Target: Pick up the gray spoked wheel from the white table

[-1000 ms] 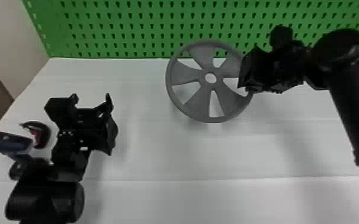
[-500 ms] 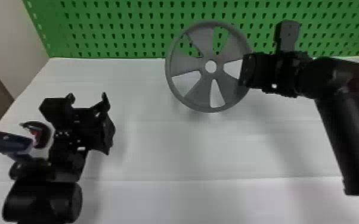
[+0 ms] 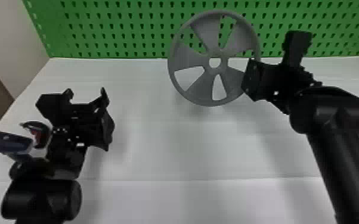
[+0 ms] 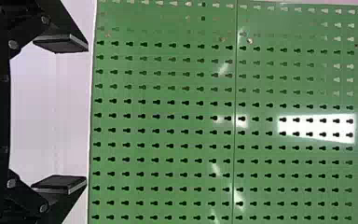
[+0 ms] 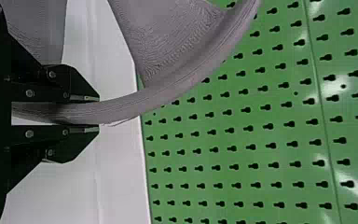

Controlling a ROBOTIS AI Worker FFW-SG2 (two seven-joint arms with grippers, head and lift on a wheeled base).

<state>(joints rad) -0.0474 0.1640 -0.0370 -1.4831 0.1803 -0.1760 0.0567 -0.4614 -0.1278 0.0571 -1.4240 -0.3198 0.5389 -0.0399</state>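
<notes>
In the head view, the gray wheel [image 3: 205,86] is held up above the white table [image 3: 146,143], its open spokes facing the camera and its upper part in front of the green pegboard [image 3: 122,29]. A soft shadow lies on the tabletop below it. The right gripper [image 3: 252,80] is at the wheel's right-hand rim, and the black right arm [image 3: 337,166] slants up to it from the lower right. The left gripper [image 3: 86,92] is parked over the left part of the table, well apart from the wheel, with its two fingers spread. Beside the left arm [image 3: 41,199], near the view's left edge, are a dark blue object [image 3: 9,142] and a rounded black one with a red patch [image 3: 40,135]; what they are, I cannot tell.

In the left wrist view, the left gripper's jaws are released, their pads [image 4: 59,184] wide apart. The pegboard stands beyond, with bright reflections on it.

In the right wrist view, the right gripper [image 5: 91,112] is clenched on the wheel's rim, one finger on each side of the curved edge. Parts of two spokes show, with white tabletop and pegboard behind.
</notes>
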